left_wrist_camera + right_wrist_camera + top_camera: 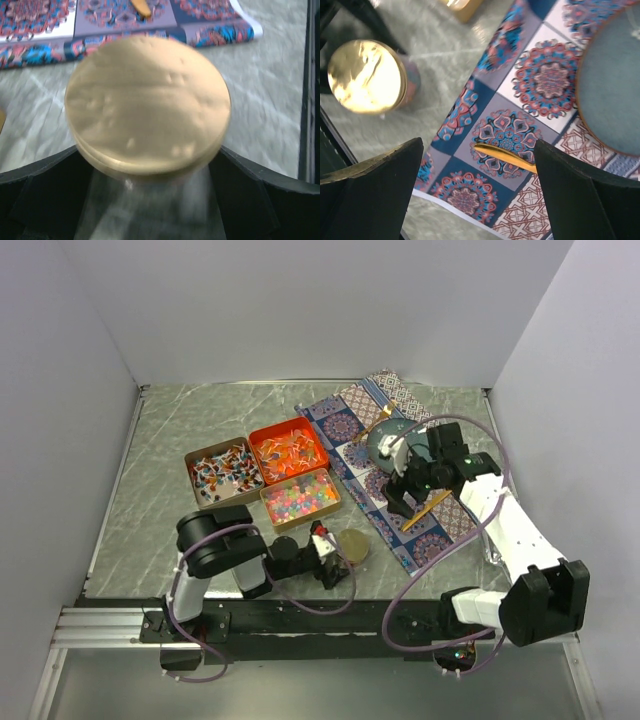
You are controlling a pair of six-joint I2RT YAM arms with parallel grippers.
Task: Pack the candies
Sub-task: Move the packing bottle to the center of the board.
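1. Your left gripper (328, 545) had its jaws wide apart. The round gold lid (147, 102) sat just ahead of the fingers, and I could see no grip on it, though that view was blurred.
2. Your right gripper (479, 145) also had its jaws apart and held nothing. It hung over the patterned mat (470, 107), directly above a thin gold stick (505, 157).
3. The candies (300, 496) lay in three open tins (190, 475) on the table, to the left of the mat. Neither gripper held any of them.
4. If you closed the left jaws off-centre, I think the smooth round lid could slip out sideways or tip over.
5. The tin of coloured beads was near your left arm. A careless sweep of the wrist could knock it, and I expect such tiny loose sweets would roll far.
6. The stick lay flat on the mat. If the right fingers came down too low, they could catch the mat and drag it, and this would disturb the round grey dish (615, 85) resting on it.
7. Both grippers were working near the lid, so a move toward it by both could bring them into collision.
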